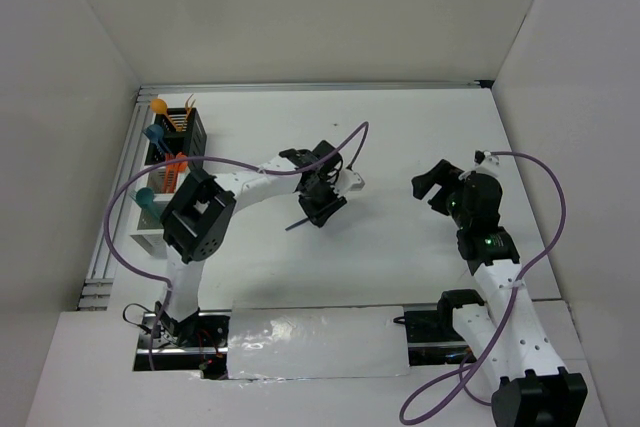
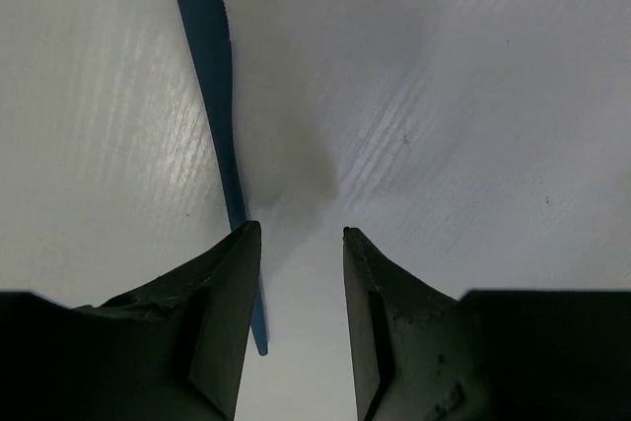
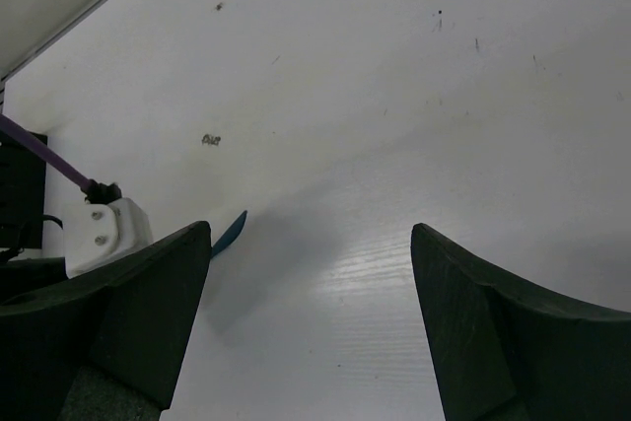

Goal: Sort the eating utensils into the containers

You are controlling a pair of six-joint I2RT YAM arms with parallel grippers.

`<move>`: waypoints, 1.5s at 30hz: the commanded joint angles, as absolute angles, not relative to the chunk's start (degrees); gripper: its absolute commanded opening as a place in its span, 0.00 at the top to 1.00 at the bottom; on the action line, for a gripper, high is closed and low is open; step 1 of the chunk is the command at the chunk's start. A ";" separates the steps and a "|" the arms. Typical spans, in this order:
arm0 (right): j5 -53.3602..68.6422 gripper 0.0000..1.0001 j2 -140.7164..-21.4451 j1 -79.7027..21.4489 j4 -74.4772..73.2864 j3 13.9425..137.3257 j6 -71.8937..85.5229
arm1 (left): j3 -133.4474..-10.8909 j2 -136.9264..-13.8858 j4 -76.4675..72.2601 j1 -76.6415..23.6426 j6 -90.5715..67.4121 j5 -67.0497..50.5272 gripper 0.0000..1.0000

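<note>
Left hand (image 2: 301, 234) hangs low over the bench (image 2: 473, 96), jaws about half open and gripping nothing — the dark blue knife (image 2: 207, 56) lies flat there, its handle end at the inner edge of one jaw. Right hand (image 3: 311, 234) is wide open and empty; other utensils (image 1: 158, 105) stand in the containers (image 1: 193, 133) at far left.

Left arm (image 1: 255, 182) reaches forward, jaws pointing down, partly apart; right arm (image 1: 490, 247) holds jaws wide.
</note>
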State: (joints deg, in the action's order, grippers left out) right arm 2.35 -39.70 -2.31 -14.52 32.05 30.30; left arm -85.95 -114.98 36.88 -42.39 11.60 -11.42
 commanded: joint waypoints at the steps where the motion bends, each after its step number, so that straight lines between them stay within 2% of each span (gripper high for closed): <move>1: 1.49 0.12 -39.29 -1.85 -15.29 31.90 29.44 | -87.98 -114.61 37.88 -41.49 11.08 -10.72 0.49; 14: 0.35 0.12 -38.85 -1.84 -15.29 31.38 29.27 | -84.73 -116.54 37.53 -40.25 12.57 -7.82 0.49; 22: -0.18 0.12 -38.85 -1.85 -15.29 31.38 29.18 | -83.94 -118.04 39.28 -40.08 12.31 -10.20 0.52; 25: -0.18 0.12 -38.67 -1.85 -14.77 30.76 29.53 | -83.76 -119.18 40.60 -39.90 12.22 -8.45 0.56; 33: -1.57 0.13 -39.11 -1.84 -14.24 31.29 28.92 | -84.73 -122.52 41.66 -39.99 12.39 -8.70 0.98; 37: -1.58 0.13 -39.29 -1.85 -13.10 31.29 29.18 | -84.20 -118.75 38.33 -38.85 11.26 -10.89 1.00; 40: -1.58 0.13 -39.99 -1.76 -12.05 31.90 29.53 | -85.60 -111.57 33.15 -35.26 9.85 -15.89 1.00; 43: 1.22 0.13 -42.27 -1.85 -12.65 35.14 29.79 | -78.53 -96.57 16.08 -27.47 7.48 -23.72 1.00; 44: 2.01 0.13 -42.28 -1.85 -12.66 36.03 29.79 | -78.49 -96.50 16.00 -25.07 7.21 -23.73 1.00; 45: 3.15 0.13 -42.88 -1.85 -12.66 36.91 29.71 | -76.83 -93.37 9.91 -22.44 7.21 -26.95 1.00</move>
